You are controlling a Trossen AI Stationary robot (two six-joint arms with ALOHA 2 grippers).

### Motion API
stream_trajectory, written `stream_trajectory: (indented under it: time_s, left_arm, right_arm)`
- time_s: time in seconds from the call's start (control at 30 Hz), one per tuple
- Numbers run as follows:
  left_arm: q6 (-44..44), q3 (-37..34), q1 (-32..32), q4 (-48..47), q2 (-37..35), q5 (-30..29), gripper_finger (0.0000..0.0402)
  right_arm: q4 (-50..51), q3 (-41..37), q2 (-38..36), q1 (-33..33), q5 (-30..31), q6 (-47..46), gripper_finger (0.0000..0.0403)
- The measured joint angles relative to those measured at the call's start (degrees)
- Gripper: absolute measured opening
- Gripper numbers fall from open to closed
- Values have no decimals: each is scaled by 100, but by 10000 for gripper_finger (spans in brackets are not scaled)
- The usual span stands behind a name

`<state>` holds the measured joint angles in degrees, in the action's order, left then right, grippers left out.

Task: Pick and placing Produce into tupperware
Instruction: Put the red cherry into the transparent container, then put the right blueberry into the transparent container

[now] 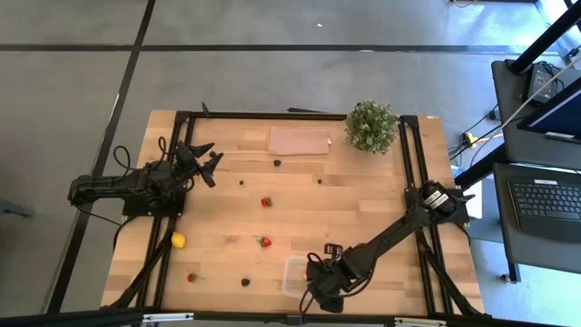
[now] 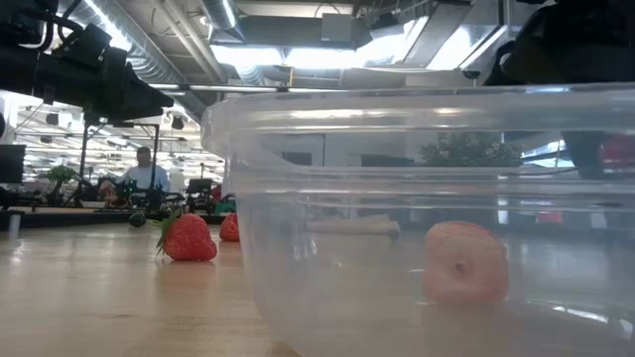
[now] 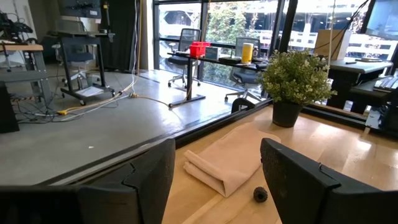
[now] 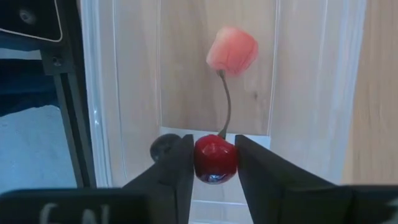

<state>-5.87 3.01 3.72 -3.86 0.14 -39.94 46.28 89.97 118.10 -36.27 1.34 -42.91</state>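
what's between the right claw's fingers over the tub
A small red cherry with a thin stem, pinched in the right claw above the clear tub, which already holds a pink piece; right wrist view shows it.

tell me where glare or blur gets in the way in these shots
Low view: the tupperware fills the right two-thirds of the frame, out of focus, with ceiling lights glaring on its rim. Right wrist view: the cherry in the right claw is sharp; the pink piece beyond is soft. High view: evenly lit.
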Motion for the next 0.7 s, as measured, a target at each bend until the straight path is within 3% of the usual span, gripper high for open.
stream_trajectory:
  time_s: [0.2,0.47,0.6,0.7]
  left_arm:
    - [0,0,1,0,0,0,229]
    - [0,0,1,0,0,0,229]
    - [2,0,-1,-10,2,0,229]
    - [2,0,-1,-4,2,0,229]
  right_arm:
    - [0,0,-2,18,-2,121,156]
    - [216,39,-109,310,-206,426,248]
    - [1315,500,-275,577,-194,461,285]
    - [2219,1064,-386,803,414,584,299]
